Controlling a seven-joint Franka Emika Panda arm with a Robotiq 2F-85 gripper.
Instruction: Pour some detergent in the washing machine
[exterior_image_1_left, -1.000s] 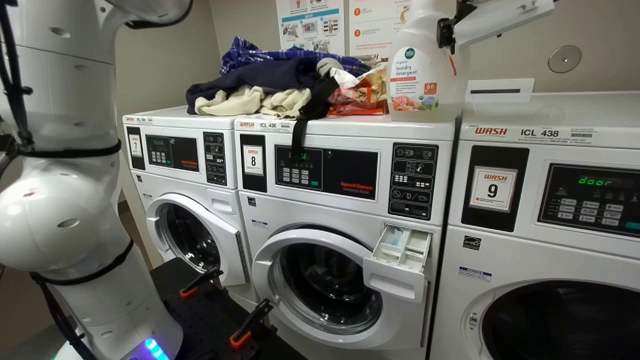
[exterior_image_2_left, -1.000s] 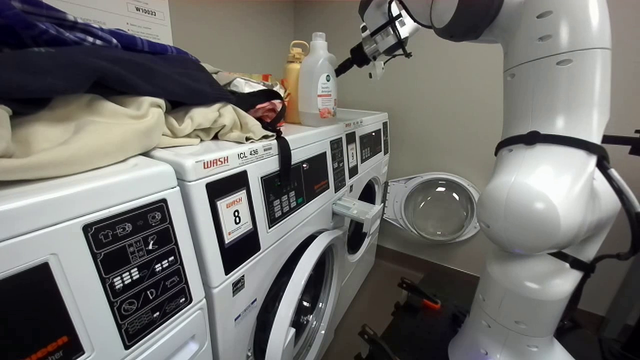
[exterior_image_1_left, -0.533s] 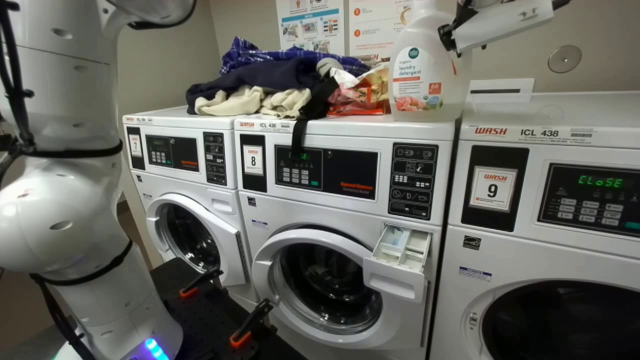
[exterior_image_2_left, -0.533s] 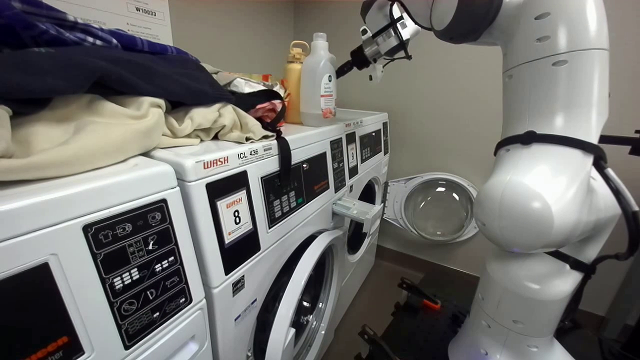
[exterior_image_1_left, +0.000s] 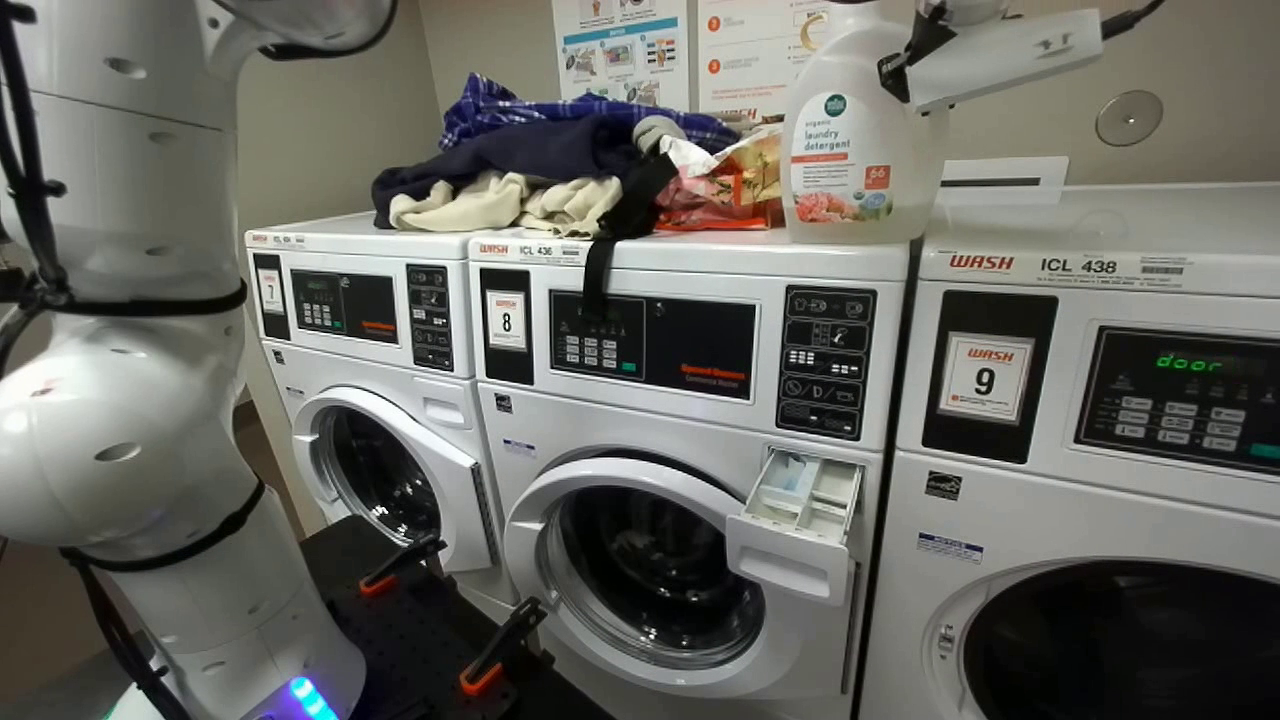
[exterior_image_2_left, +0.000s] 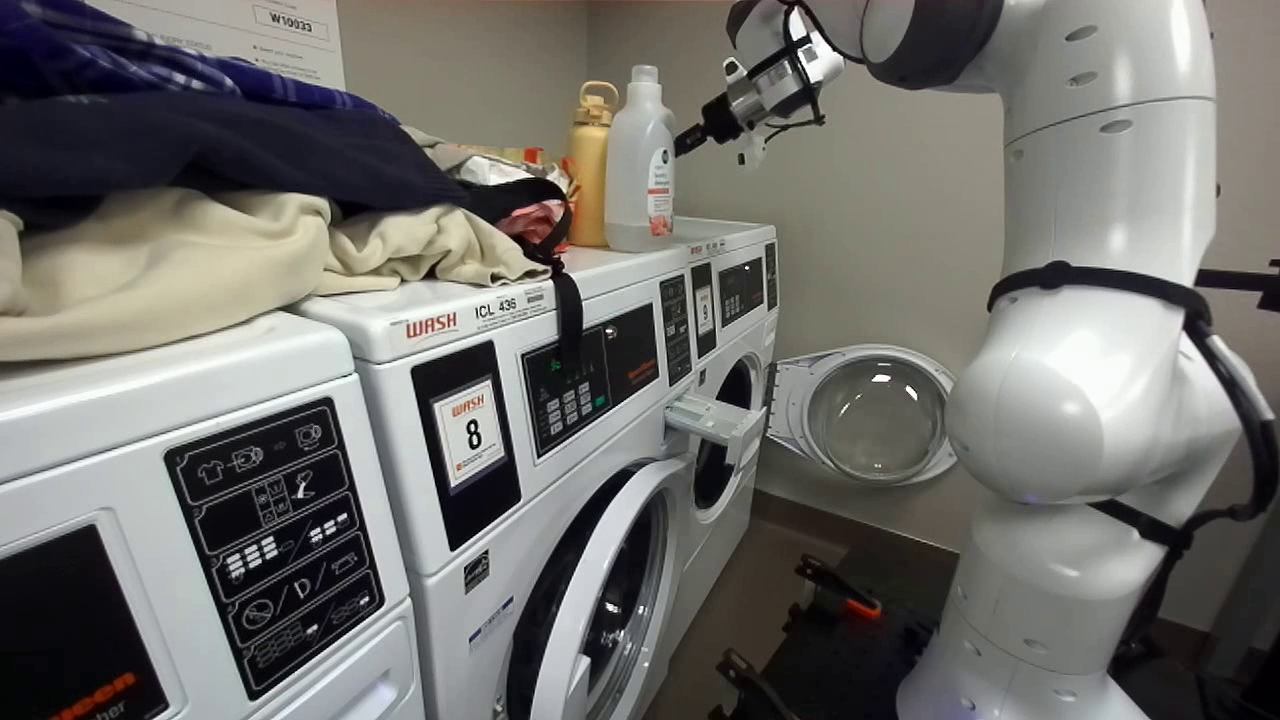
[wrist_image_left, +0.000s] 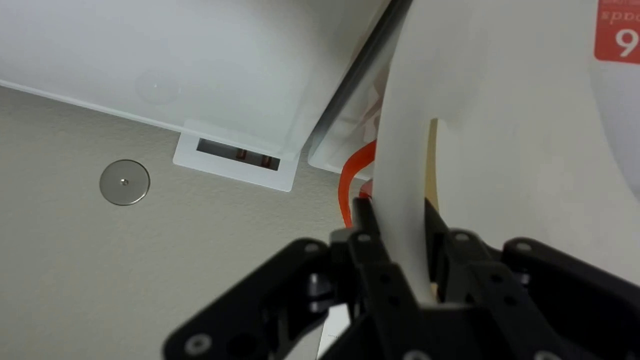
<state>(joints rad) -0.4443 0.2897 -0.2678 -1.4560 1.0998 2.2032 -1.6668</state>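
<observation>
The detergent, a large white jug (exterior_image_1_left: 865, 140) with an orange and green label, stands upright on top of the washing machine (exterior_image_1_left: 690, 420) marked 8. Its white cap (exterior_image_2_left: 645, 75) is on; the top is cut off in the other picture of it. My gripper (wrist_image_left: 398, 215) is shut on the jug's moulded handle (wrist_image_left: 400, 165), one finger on the outside and one through the handle opening. The jug's far side is hidden. The machine's soap drawer (exterior_image_1_left: 800, 500) is pulled out, with its compartments showing, and its round porthole door (exterior_image_2_left: 590, 620) stands ajar.
Clothes (exterior_image_1_left: 540, 150) are heaped left of the jug, with a dark strap (exterior_image_1_left: 597, 280) hanging over the panel. A yellow bottle (exterior_image_2_left: 587, 170) stands close behind it. Machine 9 (exterior_image_1_left: 1080, 500) adjoins on the right; its door (exterior_image_2_left: 880, 415) is swung wide. Black clamps (exterior_image_1_left: 505, 640) sit on the base.
The gripper has closed onto the handle. The jug has shifted slightly toward machine 9 and turned a little, its base still on the machine top. The wrist has tilted slightly.
</observation>
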